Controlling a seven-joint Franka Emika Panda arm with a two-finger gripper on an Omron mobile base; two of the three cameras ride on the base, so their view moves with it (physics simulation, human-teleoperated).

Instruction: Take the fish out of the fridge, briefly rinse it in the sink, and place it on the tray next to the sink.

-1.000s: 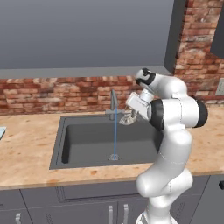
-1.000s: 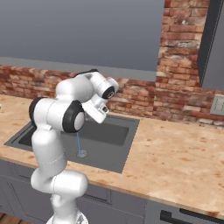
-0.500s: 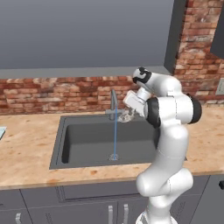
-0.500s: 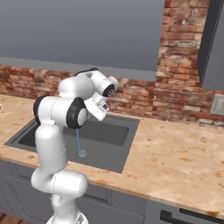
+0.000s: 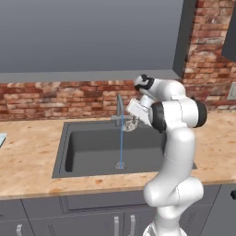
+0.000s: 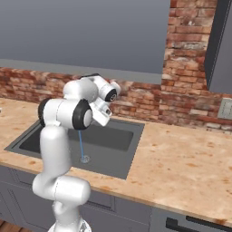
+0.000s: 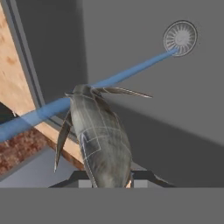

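Note:
The silvery-grey fish [image 7: 101, 141] sits between my fingers, its tail fins fanned out toward the basin floor. My gripper [image 7: 107, 178] is shut on the fish. It hangs over the dark-grey sink [image 5: 92, 150], just right of the faucet [image 5: 119, 107]. The thin blue water stream [image 7: 131, 70] runs right behind the fish's tail down to the round drain [image 7: 180, 38]. In the left base view the gripper [image 5: 131, 123] is beside the stream [image 5: 121, 143]. A sliver of the pale tray [image 5: 1, 138] shows at the far left counter edge. The fridge is out of view.
A brick wall [image 5: 55, 99] backs the speckled counter [image 6: 181, 167], under grey upper cabinets [image 5: 87, 37]. Wide counter space lies right of the sink [image 6: 115, 140]. The sink's rim [image 7: 30, 87] passes close to the fish.
The arm has drawn slightly left, bringing the held fish a little closer to the faucet and stream. The grip has not changed.

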